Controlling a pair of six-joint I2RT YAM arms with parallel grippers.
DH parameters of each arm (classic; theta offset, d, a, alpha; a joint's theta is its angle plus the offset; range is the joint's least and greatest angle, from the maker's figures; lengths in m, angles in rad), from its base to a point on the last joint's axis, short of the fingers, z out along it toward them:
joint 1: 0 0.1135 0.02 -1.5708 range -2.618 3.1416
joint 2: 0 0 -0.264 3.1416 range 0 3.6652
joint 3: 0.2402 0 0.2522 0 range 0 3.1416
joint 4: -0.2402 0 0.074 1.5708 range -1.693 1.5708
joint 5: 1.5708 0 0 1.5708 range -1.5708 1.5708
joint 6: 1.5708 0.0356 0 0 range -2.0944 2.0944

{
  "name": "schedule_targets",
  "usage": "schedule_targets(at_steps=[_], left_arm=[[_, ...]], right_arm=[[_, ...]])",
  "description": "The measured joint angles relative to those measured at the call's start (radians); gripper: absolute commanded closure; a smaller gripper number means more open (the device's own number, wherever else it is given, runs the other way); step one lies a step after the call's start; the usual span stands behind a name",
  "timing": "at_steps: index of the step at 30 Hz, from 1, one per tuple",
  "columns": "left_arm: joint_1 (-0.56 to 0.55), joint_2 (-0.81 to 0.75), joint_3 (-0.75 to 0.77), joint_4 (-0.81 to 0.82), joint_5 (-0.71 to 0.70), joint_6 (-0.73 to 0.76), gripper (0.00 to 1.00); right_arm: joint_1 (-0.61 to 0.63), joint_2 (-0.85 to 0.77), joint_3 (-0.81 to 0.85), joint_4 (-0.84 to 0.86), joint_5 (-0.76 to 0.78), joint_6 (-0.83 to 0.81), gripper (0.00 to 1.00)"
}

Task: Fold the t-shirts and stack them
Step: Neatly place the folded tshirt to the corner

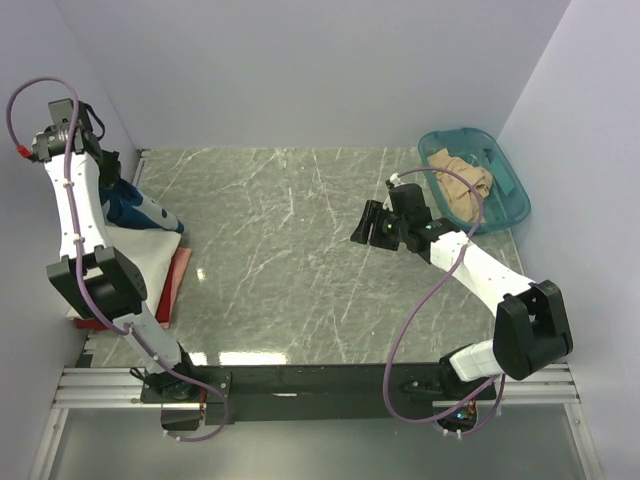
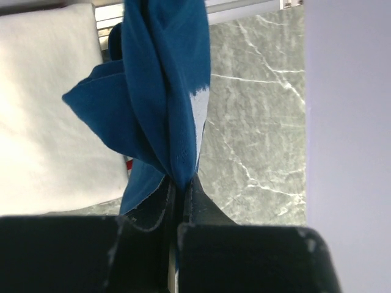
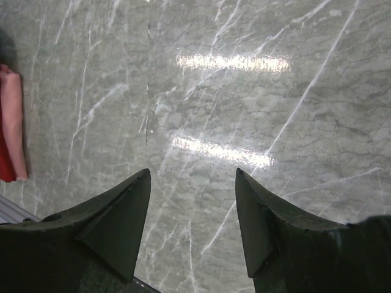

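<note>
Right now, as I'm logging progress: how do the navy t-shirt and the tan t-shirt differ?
The navy t-shirt hangs twisted from the shut left gripper; the tan t-shirt lies crumpled in the teal tub, held by nothing. The navy t-shirt is at the left side of the table, the tan t-shirt at the far right. Shared: neither is stacked yet.

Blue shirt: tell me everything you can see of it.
The blue shirt is soft dark blue cloth with a pale print patch, bunched and twisted into a hanging rope. The left hand is shut on one end, near the left edge of the table; its far end seems to reach the white shirt.
</note>
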Motion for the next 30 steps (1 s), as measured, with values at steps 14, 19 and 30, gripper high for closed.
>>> schedule_targets(at_steps=[14, 19, 30], left_arm=[[0.047, -0.054, 0.027, -0.008, 0.058, 0.029, 1.0], [0.049, -0.109, 0.014, -0.007, 0.066, 0.03, 1.0], [0.053, -0.197, -0.137, 0.01, 0.064, 0.047, 1.0]], right_arm=[[0.005, 0.0, 0.003, -0.017, 0.016, 0.0, 0.36], [0.011, 0.0, 0.003, -0.018, 0.019, 0.0, 0.36], [0.026, -0.006, 0.001, -0.018, 0.024, 0.0, 0.36]])
